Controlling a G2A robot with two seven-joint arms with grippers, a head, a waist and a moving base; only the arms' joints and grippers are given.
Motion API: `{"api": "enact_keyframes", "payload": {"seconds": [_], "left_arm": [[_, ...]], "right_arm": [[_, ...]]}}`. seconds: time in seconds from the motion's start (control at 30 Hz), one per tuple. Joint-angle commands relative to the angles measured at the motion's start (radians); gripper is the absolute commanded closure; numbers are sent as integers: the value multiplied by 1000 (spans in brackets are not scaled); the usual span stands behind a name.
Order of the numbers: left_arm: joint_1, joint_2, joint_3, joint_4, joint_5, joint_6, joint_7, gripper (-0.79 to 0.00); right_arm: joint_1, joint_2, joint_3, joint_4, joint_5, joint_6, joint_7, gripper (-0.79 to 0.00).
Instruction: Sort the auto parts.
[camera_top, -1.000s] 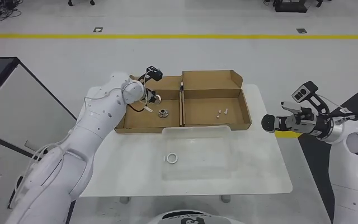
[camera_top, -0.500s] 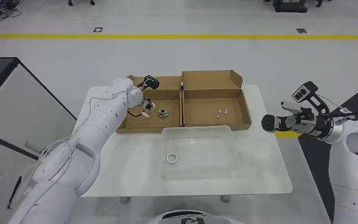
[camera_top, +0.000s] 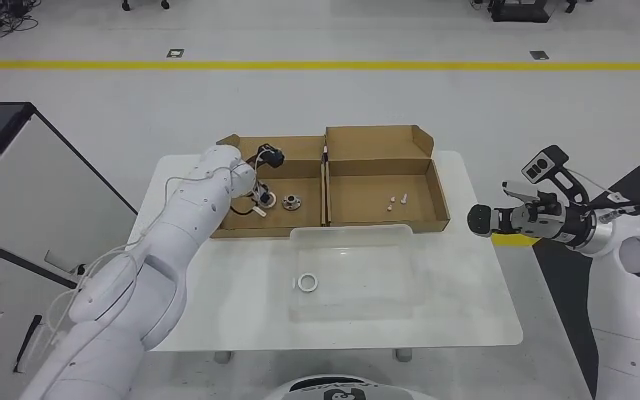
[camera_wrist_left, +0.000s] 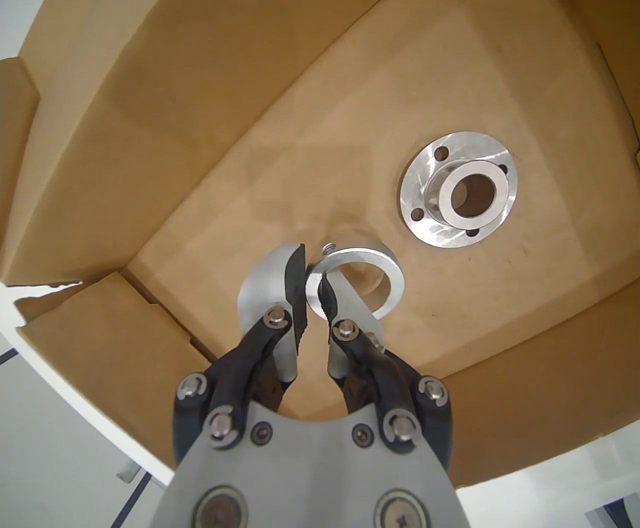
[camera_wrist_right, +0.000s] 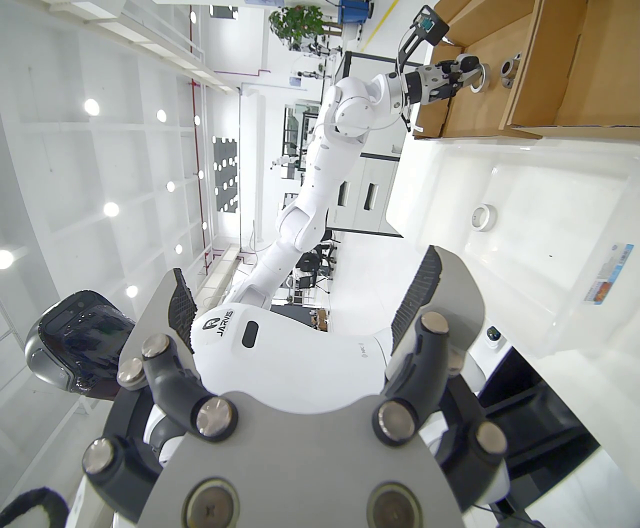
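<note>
My left gripper (camera_wrist_left: 314, 287) is low inside the left cardboard box (camera_top: 300, 180), shut on the wall of a metal collar ring (camera_wrist_left: 372, 270) that has a small set screw. The ring hangs close to the box floor. A round metal flange (camera_wrist_left: 457, 187) with bolt holes lies on the floor just beyond it; from above the flange (camera_top: 290, 201) sits beside the left gripper (camera_top: 262, 198). A white ring (camera_top: 306, 283) lies in the clear plastic bin (camera_top: 350, 232). My right gripper (camera_wrist_right: 305, 280) stands open and empty, off the table's right side (camera_top: 478, 218).
The right cardboard box (camera_top: 360, 200) holds three small white parts (camera_top: 397, 202). Both boxes stand along the far edge of the white table (camera_top: 460, 300), with the bin in front of them. Upright box walls surround the left gripper.
My left gripper has come down and toward the box's near left with the collar ring in it, ending low beside the flange. The right arm has not moved.
</note>
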Motion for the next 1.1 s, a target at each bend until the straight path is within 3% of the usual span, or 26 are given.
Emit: {"api": "enact_keyframes", "payload": {"seconds": [0.0, 0.07, 0.37, 0.57, 0.67, 0.77, 1.07], "left_arm": [[-1, -3, -2, 10, -5, -4, -2, -449], [-4, -5, -4, 20, -8, -7, -3, -785], [-45, -1, -50, 39, -55, -13, 17, -785], [-74, 29, -102, -29, -68, -53, 10, -785], [-64, 57, -150, -123, -100, -122, -7, -785], [-23, 96, -208, -279, -106, -181, -34, -785], [281, 212, -404, -978, -198, -198, -340, -785]], "right_arm": [[0, 0, 0, 0, 0, 0, 0, -785], [0, 0, 0, 0, 0, 0, 0, -785], [0, 0, 0, 0, 0, 0, 0, -785], [0, 0, 0, 0, 0, 0, 0, -785], [0, 0, 0, 0, 0, 0, 0, -785], [0, 0, 0, 0, 0, 0, 0, -785], [0, 0, 0, 0, 0, 0, 0, -785]]}}
